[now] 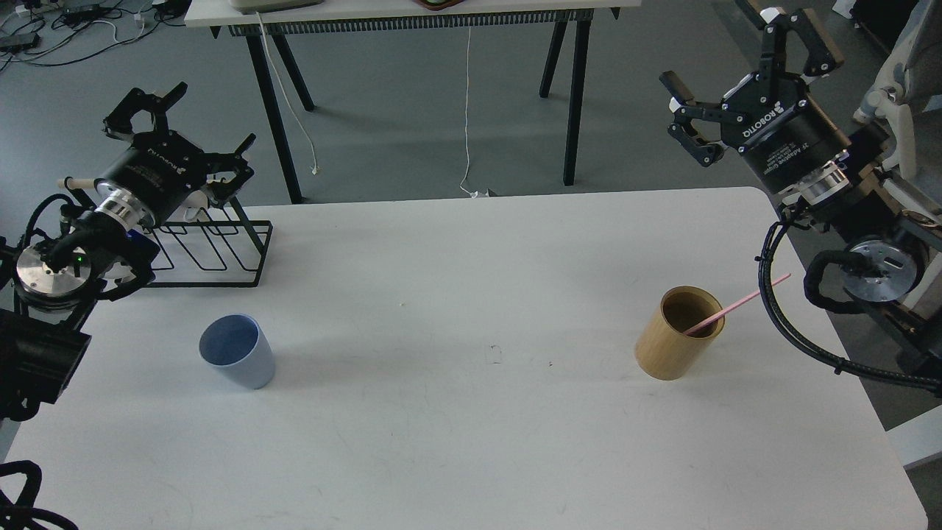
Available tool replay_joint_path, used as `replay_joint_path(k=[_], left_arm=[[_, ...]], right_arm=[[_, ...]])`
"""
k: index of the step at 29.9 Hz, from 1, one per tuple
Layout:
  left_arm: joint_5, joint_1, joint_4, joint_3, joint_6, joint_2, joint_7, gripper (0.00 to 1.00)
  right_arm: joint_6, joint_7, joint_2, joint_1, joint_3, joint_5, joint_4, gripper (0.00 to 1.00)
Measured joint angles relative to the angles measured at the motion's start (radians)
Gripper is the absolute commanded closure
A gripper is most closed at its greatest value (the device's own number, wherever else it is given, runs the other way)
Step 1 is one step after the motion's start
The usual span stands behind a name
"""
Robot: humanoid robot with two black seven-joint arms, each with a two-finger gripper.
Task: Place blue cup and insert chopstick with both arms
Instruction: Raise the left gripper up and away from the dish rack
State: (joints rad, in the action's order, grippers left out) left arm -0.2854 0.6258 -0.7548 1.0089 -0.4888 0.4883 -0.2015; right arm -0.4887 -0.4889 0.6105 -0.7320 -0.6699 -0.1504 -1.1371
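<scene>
The pale-blue cup (238, 351) stands upright on the white table (471, 412) at the left, mouth up. A thin pink chopstick (738, 303) leans out to the right of the tan cylinder holder (678, 333) on the table's right side. My left gripper (180, 125) hovers open above the black wire rack, up and behind the cup, holding nothing. My right gripper (725, 88) is raised past the table's far right corner, fingers spread open and empty, well above the holder.
A black wire rack (210, 246) with a pale wooden rod sits at the table's back left under my left arm. Behind the table stands another table on black legs (272, 110), with cables hanging and lying on the floor.
</scene>
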Motion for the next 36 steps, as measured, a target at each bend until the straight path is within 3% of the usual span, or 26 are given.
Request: replay_joint_path(k=[16,23,36], left_arm=[[-0.016,0.091,0.013,0.037,0.0,-0.063,0.095,0.0],[-0.018,0.099,0.018,0.037,0.0,-0.069,0.112,0.0],[-0.008,0.051,0.041,0.045,0.0,-0.064,0.358,0.0]], right_arm=[[0.0,0.0,0.006,0.005,-0.006,0.0,-0.002,0.0],[0.0,0.0,0.001,0.006,-0.01,0.0,-0.001,0.0],[0.0,0.0,-0.01,0.006,-0.008,-0.001,-0.001,0.0]])
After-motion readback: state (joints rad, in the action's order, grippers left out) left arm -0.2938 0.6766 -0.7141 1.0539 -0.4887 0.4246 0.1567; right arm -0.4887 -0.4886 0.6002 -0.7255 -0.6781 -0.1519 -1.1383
